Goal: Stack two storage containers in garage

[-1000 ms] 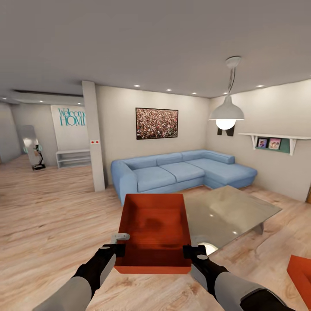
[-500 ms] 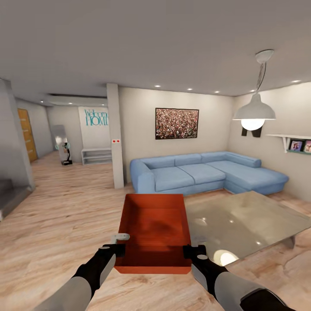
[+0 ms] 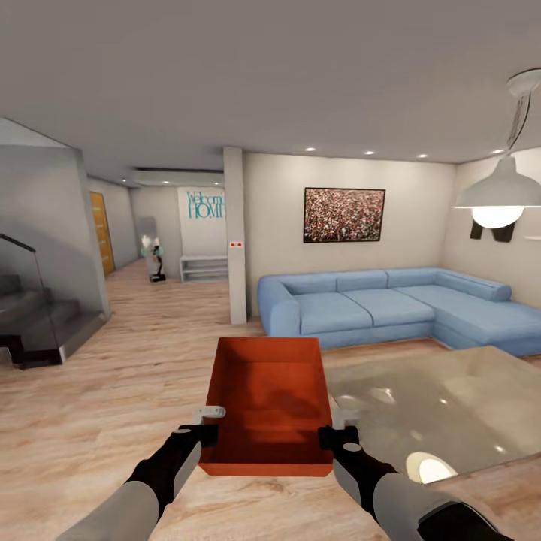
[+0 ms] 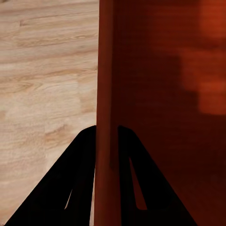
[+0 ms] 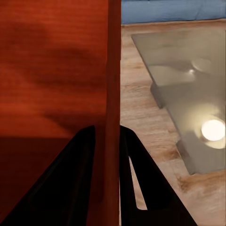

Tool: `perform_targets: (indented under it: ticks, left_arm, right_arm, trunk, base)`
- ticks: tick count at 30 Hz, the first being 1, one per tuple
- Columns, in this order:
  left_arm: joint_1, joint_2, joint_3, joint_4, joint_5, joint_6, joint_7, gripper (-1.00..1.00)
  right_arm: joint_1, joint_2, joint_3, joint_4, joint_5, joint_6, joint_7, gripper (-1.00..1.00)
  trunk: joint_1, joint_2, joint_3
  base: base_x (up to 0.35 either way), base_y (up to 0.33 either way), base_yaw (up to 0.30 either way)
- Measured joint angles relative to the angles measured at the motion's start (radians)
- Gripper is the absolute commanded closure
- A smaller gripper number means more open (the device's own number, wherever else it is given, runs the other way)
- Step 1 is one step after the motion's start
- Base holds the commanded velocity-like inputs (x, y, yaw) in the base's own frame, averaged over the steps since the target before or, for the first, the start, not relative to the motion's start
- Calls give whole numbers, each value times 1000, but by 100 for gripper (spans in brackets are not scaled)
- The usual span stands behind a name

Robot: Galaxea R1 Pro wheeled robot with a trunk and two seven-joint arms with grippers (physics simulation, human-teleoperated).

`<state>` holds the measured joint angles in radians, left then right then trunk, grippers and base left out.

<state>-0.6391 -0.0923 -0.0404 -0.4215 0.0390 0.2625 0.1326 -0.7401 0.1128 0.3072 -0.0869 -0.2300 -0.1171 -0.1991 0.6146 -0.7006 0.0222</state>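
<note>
The box [image 3: 269, 398] is plain orange-red, gripped by black tools. The floor [image 3: 113, 391] is light wood plank, the sofa [image 3: 391, 304] pale blue, the walls [image 3: 278, 218] beige. A speckled red-and-white picture [image 3: 344, 215] hangs above the sofa.

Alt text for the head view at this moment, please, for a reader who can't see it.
An orange-red storage container is held out in front of the robot, the left claw shut on one side wall and the right claw on the other. Beyond lie a wood plank floor, blue sofa and glass table.
</note>
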Motion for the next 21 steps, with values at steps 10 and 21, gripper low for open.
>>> perform_targets:
  ticks: [10, 21]
  left_arm:
    - [0, 0, 1, 0, -1, 0, 0, 100]
    - [0, 0, 1, 0, -1, 0, 0, 100]
  right_arm:
    - [0, 0, 1, 0, 0, 0, -1, 100]
    - [0, 0, 1, 0, 0, 0, -1, 100]
  trunk:
    - [0, 0, 0]
    - [0, 0, 0]
  base:
    - [0, 0, 300]
    - [0, 0, 300]
